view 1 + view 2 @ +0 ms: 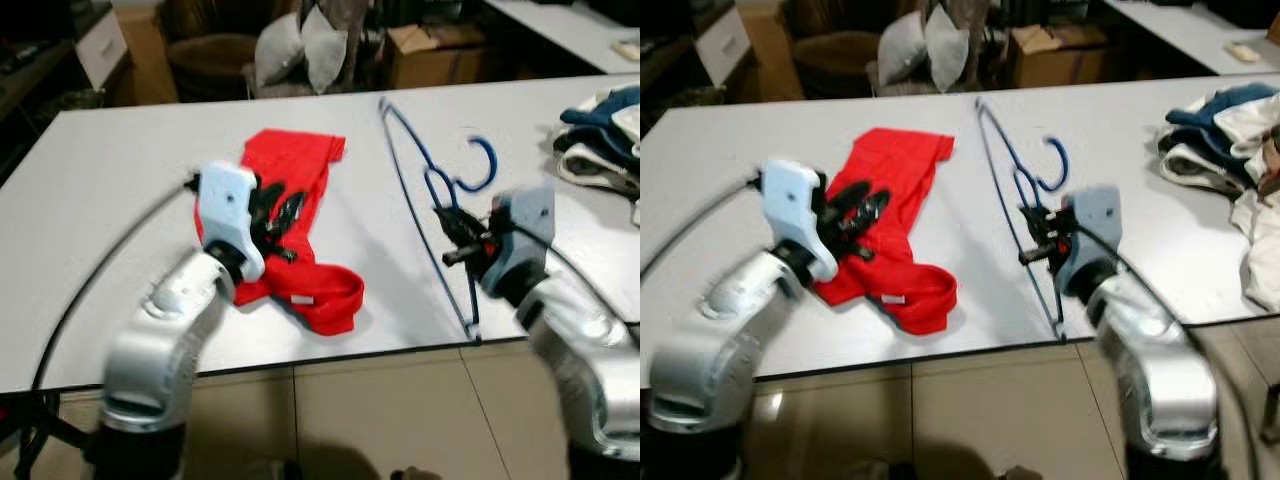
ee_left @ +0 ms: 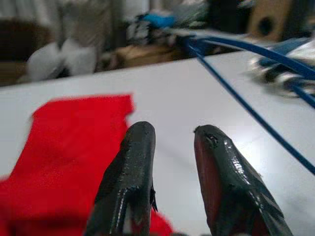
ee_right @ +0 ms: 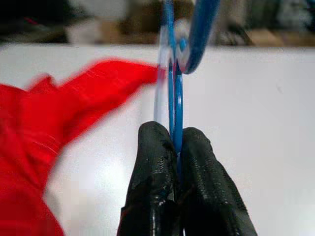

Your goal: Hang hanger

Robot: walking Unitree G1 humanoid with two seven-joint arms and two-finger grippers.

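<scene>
A blue wire hanger (image 1: 425, 190) is held up above the white table (image 1: 120, 170), its hook (image 1: 484, 163) towards the right. My right gripper (image 1: 447, 235) is shut on the hanger (image 3: 173, 98) near its neck, the wire pinched between both black fingers (image 3: 152, 167). A red garment (image 1: 295, 220) lies crumpled left of the hanger. My left gripper (image 1: 275, 218) hovers over the red garment (image 2: 64, 147) with its fingers (image 2: 133, 167) open and nothing between them.
A pile of blue and white clothes (image 1: 605, 135) sits at the table's right end. Behind the table stand cardboard boxes (image 1: 430, 50) and grey cushions (image 1: 300, 45). The table's front edge (image 1: 330, 365) runs just below the garment, with tiled floor beneath.
</scene>
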